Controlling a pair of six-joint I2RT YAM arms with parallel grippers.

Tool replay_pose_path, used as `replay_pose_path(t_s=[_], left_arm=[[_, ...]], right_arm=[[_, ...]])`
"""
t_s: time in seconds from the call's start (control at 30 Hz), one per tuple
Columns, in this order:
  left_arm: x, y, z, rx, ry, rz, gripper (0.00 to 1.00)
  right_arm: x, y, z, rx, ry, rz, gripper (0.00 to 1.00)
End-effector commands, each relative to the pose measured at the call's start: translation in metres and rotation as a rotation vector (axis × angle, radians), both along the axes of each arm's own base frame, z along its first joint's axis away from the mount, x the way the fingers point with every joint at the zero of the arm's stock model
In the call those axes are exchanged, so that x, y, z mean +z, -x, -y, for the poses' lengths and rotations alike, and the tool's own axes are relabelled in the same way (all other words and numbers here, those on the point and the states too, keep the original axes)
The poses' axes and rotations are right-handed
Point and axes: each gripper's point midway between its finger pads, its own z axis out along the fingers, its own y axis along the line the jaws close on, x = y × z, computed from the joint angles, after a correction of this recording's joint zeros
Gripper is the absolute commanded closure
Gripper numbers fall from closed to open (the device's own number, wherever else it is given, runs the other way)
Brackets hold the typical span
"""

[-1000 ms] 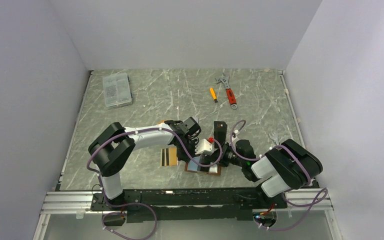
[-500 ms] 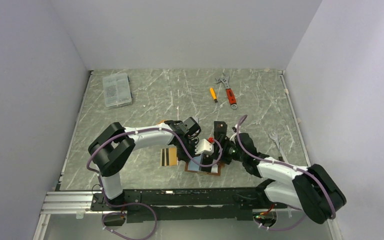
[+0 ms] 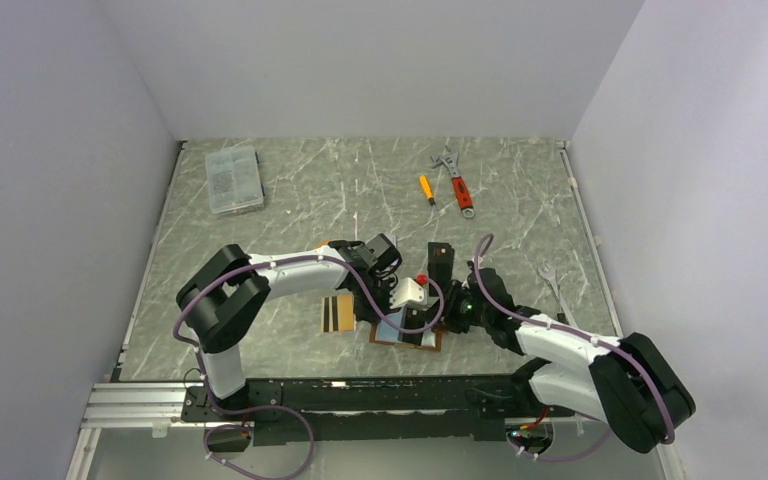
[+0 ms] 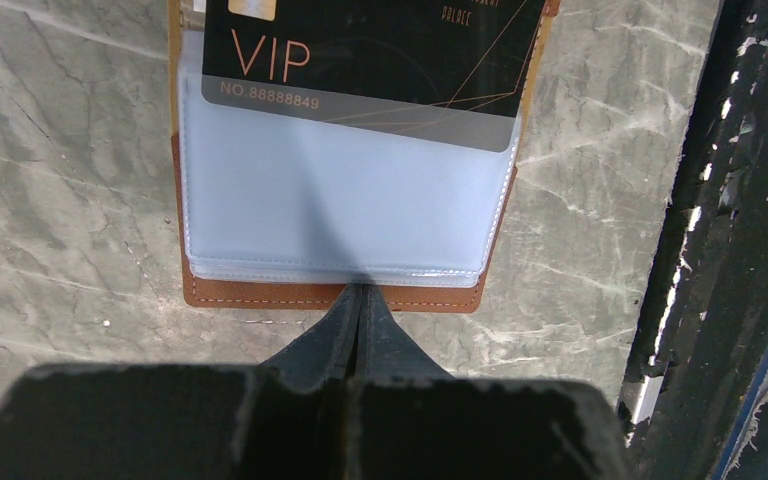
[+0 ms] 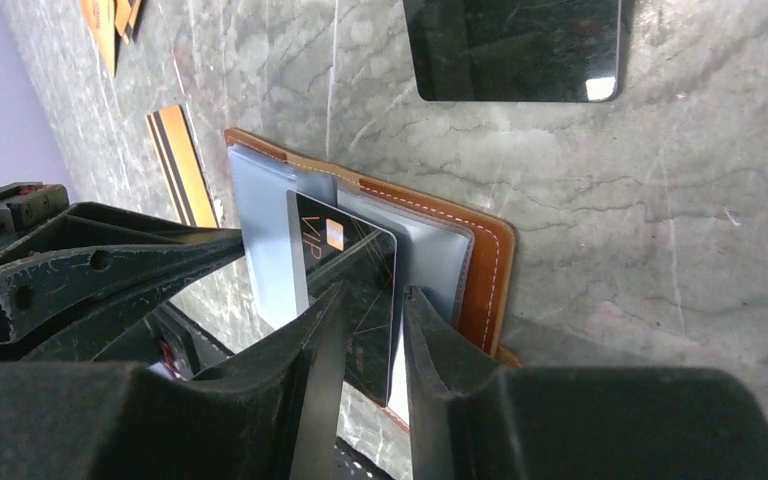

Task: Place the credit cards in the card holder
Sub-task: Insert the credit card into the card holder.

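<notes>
The card holder lies open on the table, tan leather with clear sleeves, also in the overhead view. A black VIP credit card sits partly inside the top sleeve. My left gripper is shut, its tips pressing on the holder's near leather edge. My right gripper is open, its jaws straddling the outer end of the black card with a slim gap showing. A gold card with black stripes lies left of the holder. Another black card lies behind it, and orange cards lie farther off.
A clear parts box stands at the back left. A red-handled adjustable wrench and a small orange screwdriver lie at the back. A silver spanner lies on the right. The black front rail runs close beside the holder.
The right arm has unfolded from a bunched pose to a low, stretched one, its wrist staying at the card holder. The left arm and the holder have not moved.
</notes>
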Motion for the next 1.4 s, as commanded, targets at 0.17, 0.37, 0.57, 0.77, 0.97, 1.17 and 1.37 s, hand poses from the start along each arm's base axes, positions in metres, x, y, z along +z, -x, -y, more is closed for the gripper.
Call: replay_pose_path(t_s=[0.17, 0.37, 0.57, 0.77, 0.97, 1.17, 1.37], left_arm=[[0.003, 0.0, -0.004, 0.006, 0.002, 0.003, 1.0], [0.009, -0.001, -0.002, 0.006, 0.017, 0.009, 1.0], [0.012, -0.001, 0.0, 0.017, 0.05, -0.019, 1.0], [0.021, -0.005, 0.001, 0.04, 0.1, -0.052, 1.0], [0.022, -0.005, 0.006, 0.039, 0.13, -0.081, 1.0], [0.017, -0.008, 0.01, 0.037, 0.129, -0.095, 1.0], [0.018, -0.013, 0.008, 0.067, 0.161, -0.083, 1.0]], right_arm=[[-0.007, 0.011, -0.011, 0.062, 0.022, -0.013, 0.72], [-0.001, 0.006, -0.027, 0.096, 0.025, 0.007, 0.72], [0.005, -0.001, -0.041, 0.123, 0.013, 0.032, 0.74], [0.012, -0.006, -0.054, 0.145, -0.014, 0.047, 0.68], [0.011, -0.006, -0.06, 0.151, -0.032, 0.038, 0.49], [0.009, -0.003, -0.056, 0.145, -0.017, 0.027, 0.41], [0.009, 0.0, -0.04, 0.122, 0.091, 0.036, 0.4]])
